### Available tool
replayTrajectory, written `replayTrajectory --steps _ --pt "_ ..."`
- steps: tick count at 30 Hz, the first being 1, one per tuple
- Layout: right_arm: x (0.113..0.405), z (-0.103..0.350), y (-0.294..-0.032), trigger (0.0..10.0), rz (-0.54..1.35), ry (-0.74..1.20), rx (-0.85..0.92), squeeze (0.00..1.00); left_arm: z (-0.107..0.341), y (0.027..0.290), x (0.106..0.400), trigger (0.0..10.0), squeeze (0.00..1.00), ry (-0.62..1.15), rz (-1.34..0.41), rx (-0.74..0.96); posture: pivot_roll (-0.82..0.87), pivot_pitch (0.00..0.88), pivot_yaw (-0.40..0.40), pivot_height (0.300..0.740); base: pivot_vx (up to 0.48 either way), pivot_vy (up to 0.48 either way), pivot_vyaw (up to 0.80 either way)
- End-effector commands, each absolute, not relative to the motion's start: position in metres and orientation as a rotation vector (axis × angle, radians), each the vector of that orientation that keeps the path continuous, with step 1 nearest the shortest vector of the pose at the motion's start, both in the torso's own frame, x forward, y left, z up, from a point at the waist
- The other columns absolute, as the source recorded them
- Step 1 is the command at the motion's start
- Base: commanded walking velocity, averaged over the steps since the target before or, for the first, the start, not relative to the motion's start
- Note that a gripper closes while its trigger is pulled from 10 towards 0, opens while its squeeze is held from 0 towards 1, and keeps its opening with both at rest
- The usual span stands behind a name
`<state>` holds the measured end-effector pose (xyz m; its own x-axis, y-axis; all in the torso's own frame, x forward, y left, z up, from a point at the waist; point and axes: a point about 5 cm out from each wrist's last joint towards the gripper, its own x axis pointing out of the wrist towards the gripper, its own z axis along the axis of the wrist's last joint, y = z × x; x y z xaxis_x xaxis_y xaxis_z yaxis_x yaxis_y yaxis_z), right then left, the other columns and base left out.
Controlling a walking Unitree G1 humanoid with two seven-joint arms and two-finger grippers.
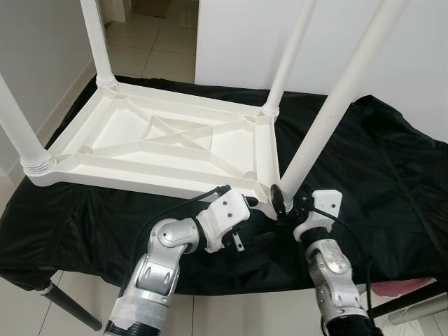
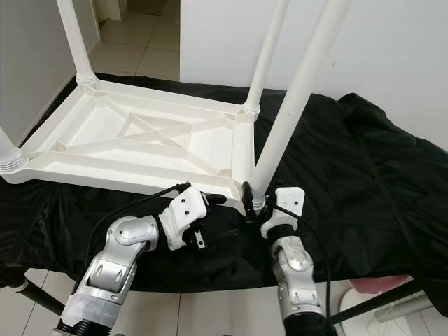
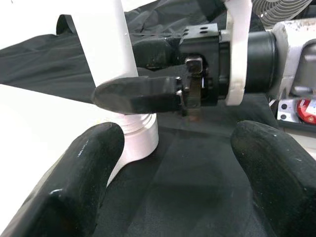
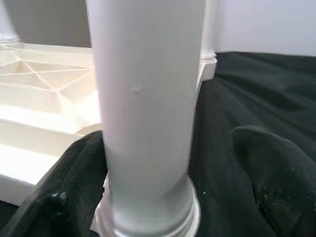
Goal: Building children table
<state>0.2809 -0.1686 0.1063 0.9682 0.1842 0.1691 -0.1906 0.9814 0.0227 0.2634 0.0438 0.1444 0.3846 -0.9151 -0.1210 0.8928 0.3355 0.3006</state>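
A white plastic children's table [image 1: 168, 143] lies upside down on a black cloth [image 1: 392, 182]. Four white legs stand at its corners. The near right leg [image 1: 318, 133] stands at the front right corner, its ribbed base [image 3: 140, 136] resting on the socket. My right gripper [image 1: 287, 203] is open around the bottom of that leg. One finger [image 4: 74, 182] touches the leg; the other finger [image 4: 276, 173] stands apart from it. My left gripper [image 1: 246, 220] is open just left of that corner, its fingers [image 3: 84, 168] pointing at the leg's base and holding nothing.
The black cloth hangs over the edges of a low stand, whose dark legs [image 1: 66, 304] rest on a tiled floor. A white wall [image 1: 350, 28] rises behind the cloth. Something pink [image 1: 402, 287] lies on the floor at lower right. A fan grille [image 3: 286, 10] sits beyond the right gripper.
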Motion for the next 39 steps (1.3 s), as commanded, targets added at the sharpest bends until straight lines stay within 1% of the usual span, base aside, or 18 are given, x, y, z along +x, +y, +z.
replayTrajectory --steps 1,2,3,11,13,16,22,23,25,26,27,28,29,30,39 --pt "0.28 0.105 -0.176 10.0 0.202 -0.164 0.027 0.0 0.143 0.048 0.271 10.0 0.0 -0.091 -0.98 0.334 0.0 0.0 -0.104 0.74 0.0 0.0 0.0" --pt "0.28 0.105 -0.176 10.0 0.202 -0.164 0.027 0.0 0.143 0.048 0.271 10.0 0.0 -0.091 -0.98 0.334 0.0 0.0 -0.104 0.74 0.0 0.0 0.0" --pt "0.282 0.104 -0.184 10.0 0.275 -0.145 -0.002 0.0 0.144 0.049 0.272 10.0 0.0 -0.09 -0.981 0.335 0.0 0.0 -0.1 0.74 0.0 0.0 0.0" --pt "0.288 0.104 -0.194 10.0 0.418 -0.104 -0.04 0.0 0.144 0.049 0.273 10.0 0.0 -0.091 -0.986 0.337 0.0 0.0 -0.094 0.74 0.0 0.0 0.0" --pt "0.291 0.105 -0.195 10.0 0.436 -0.102 -0.045 0.0 0.144 0.049 0.273 10.0 0.0 -0.09 -0.988 0.337 0.0 0.0 -0.092 0.74 0.0 0.0 0.0" --pt "0.301 0.11 -0.193 10.0 0.513 -0.094 -0.071 0.0 0.144 0.048 0.272 10.0 0.0 -0.09 -0.998 0.338 0.0 0.0 -0.089 0.74 0.0 0.0 0.0" --pt "0.309 0.112 -0.189 10.0 0.563 -0.086 -0.092 0.0 0.144 0.047 0.274 10.0 0.0 -0.091 -1.001 0.341 0.0 0.0 -0.09 0.74 0.0 0.0 0.0" --pt "0.316 0.113 -0.185 9.9 0.605 -0.073 -0.102 0.0 0.144 0.046 0.274 10.0 0.0 -0.093 -1.001 0.347 0.0 0.0 -0.093 0.74 0.0 0.0 0.0" --pt "0.318 0.112 -0.183 9.9 0.621 -0.065 -0.108 0.0 0.144 0.046 0.275 10.0 0.0 -0.094 -1.0 0.351 0.01 0.0 -0.096 0.74 0.0 0.0 0.0" --pt "0.321 0.112 -0.181 4.7 0.64 -0.056 -0.109 0.0 0.144 0.046 0.275 10.0 0.0 -0.096 -0.998 0.354 0.01 0.0 -0.1 0.74 0.0 0.0 0.0" --pt "0.321 0.112 -0.181 4.7 0.64 -0.056 -0.109 0.0 0.144 0.046 0.275 10.0 0.0 -0.096 -0.998 0.354 0.01 0.0 -0.1 0.74 0.0 0.0 0.0" --pt "0.322 0.111 -0.18 4.0 0.652 -0.051 -0.11 0.0 0.144 0.046 0.275 10.0 0.0 -0.097 -0.997 0.355 0.01 0.0 -0.102 0.74 0.0 0.0 0.0" --pt "0.322 0.111 -0.18 4.0 0.652 -0.051 -0.11 0.0 0.144 0.046 0.275 10.0 0.0 -0.097 -0.997 0.355 0.01 0.0 -0.102 0.74 0.0 0.0 0.0" --pt "0.323 0.111 -0.18 0.0 0.664 -0.048 -0.111 0.0 0.144 0.046 0.275 10.0 0.0 -0.098 -0.994 0.356 0.02 0.0 -0.106 0.74 0.0 0.0 0.0" --pt "0.326 0.108 -0.184 0.0 0.665 -0.039 -0.093 0.0 0.144 0.045 0.277 10.0 0.0 -0.107 -0.979 0.355 0.02 0.0 -0.114 0.74 0.0 0.0 0.0"
